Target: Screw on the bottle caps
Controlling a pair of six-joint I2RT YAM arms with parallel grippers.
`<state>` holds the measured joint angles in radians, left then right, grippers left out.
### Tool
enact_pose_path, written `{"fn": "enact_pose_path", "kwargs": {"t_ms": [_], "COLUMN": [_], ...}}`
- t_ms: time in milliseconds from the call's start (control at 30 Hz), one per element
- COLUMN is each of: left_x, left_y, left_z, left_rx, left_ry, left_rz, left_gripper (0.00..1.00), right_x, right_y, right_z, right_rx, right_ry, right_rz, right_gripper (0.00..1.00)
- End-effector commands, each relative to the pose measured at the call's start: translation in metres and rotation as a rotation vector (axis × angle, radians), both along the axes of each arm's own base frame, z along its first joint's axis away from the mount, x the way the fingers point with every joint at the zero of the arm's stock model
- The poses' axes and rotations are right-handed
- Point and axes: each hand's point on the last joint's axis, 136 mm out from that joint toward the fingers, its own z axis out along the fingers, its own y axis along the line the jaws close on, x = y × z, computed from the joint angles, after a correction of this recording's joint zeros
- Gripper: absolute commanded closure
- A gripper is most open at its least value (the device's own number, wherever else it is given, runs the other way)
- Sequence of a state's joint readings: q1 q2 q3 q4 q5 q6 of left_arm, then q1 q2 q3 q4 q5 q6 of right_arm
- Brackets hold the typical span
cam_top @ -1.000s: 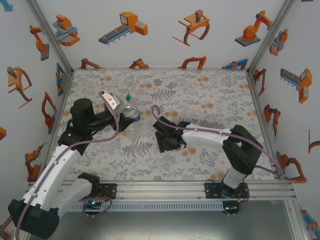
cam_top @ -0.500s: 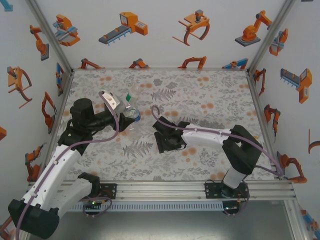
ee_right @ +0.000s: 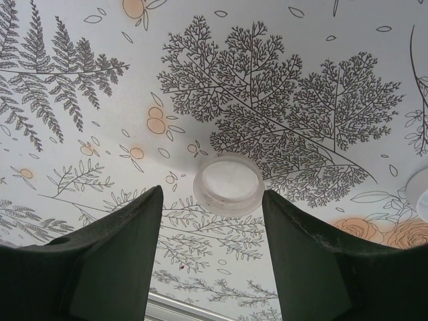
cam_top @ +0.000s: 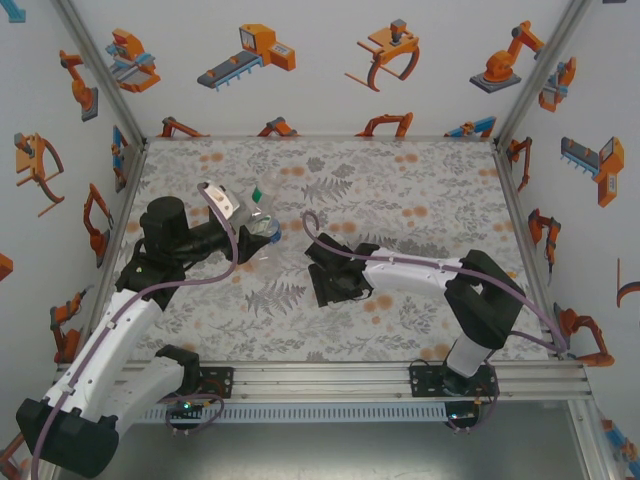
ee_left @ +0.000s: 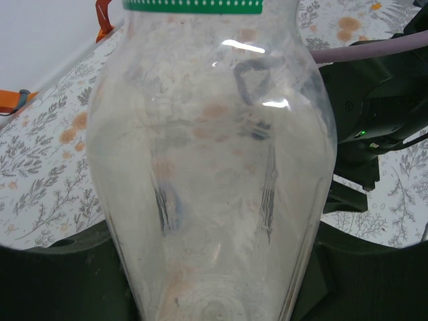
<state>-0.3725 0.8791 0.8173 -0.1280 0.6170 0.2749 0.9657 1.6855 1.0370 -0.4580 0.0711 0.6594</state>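
Note:
My left gripper (ee_left: 214, 274) is shut on a clear bottle (ee_left: 210, 154) with a green band (ee_left: 194, 5) at its far end; its dark fingers (ee_left: 53, 281) flank the base. From above, this bottle (cam_top: 257, 218) sticks out of the left gripper (cam_top: 240, 235), left of the table's centre. A small white bottle cap (ee_right: 229, 184) lies open side up on the floral table. My right gripper (ee_right: 212, 195) is open around its near edge, with the right finger (ee_right: 301, 254) touching or almost touching it and the left finger apart. From above, the right gripper (cam_top: 330, 278) points down at the table.
A second white cap (ee_right: 421, 192) peeks in at the right edge of the right wrist view. The right arm (ee_left: 378, 100) sits close to the bottle's right in the left wrist view. White walls with orange prints (cam_top: 320, 60) enclose the floral table (cam_top: 420, 190).

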Motion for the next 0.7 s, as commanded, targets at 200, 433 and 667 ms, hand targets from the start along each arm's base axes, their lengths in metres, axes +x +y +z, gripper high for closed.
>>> {"fn": "enact_pose_path", "kwargs": {"t_ms": [200,433,667], "left_x": [-0.002,-0.002,-0.002], "left_y": [0.000,0.001,0.000], "left_z": [0.021,0.020,0.020], "left_rx": [-0.013,-0.008,-0.005], "left_ry": [-0.064,-0.064,-0.060], "left_rz": [-0.008,-0.008,-0.008], "left_gripper": [0.89,0.89,0.89], "right_x": [-0.005,-0.007,-0.008], "right_y": [-0.004,-0.005,-0.003], "right_z": [-0.014,-0.020,-0.027], "right_rx": [-0.020,-0.011,0.001], "right_ry": [0.020,0.028,0.045], "right_rz": [-0.028,-0.040,-0.045], "right_gripper": [0.45,0.50,0.65]}}
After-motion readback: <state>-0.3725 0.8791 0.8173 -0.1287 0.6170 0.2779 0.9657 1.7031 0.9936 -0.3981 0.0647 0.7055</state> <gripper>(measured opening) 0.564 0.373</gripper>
